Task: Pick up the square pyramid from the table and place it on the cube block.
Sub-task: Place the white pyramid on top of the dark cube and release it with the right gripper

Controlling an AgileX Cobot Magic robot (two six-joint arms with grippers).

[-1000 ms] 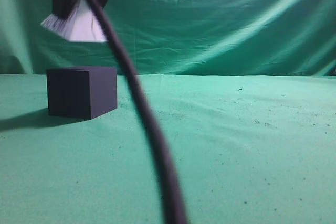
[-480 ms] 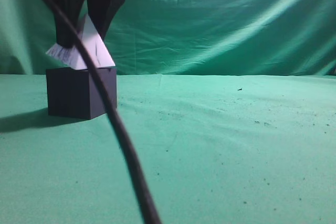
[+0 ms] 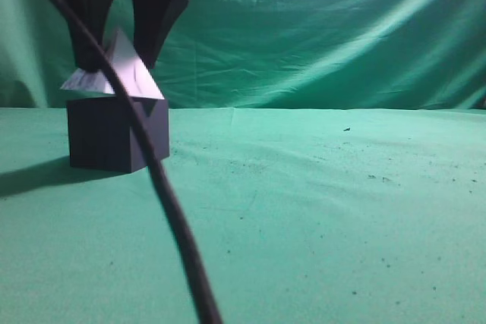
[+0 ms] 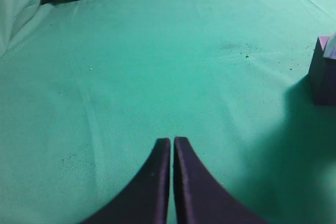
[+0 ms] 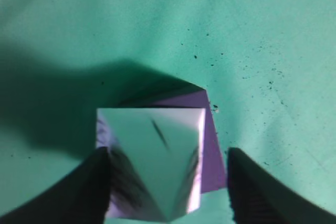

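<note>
The white square pyramid (image 3: 140, 81) with dark streaks sits on the dark purple cube block (image 3: 99, 138) at the left of the green table (image 3: 342, 210), its base overhanging the cube's left side a little. My right gripper (image 3: 118, 64) reaches across and straddles the pyramid with its fingers spread. In the right wrist view the gripper (image 5: 168, 153) is open: the left finger is at the pyramid (image 5: 152, 166) and the right finger stands clear of it, beyond the cube (image 5: 207, 145). My left gripper (image 4: 172, 140) is shut and empty over bare cloth, with the cube (image 4: 325, 77) at the right edge.
A black cable (image 3: 167, 202) hangs across the foreground of the exterior view, from the gripper down to the bottom edge. Green cloth backdrop (image 3: 319, 36) rises behind the table. The cloth carries small dark specks.
The right gripper came down with the pyramid from above the cube and set it on the cube's top. Its fingers have since spread apart and the pyramid has settled flatter.
</note>
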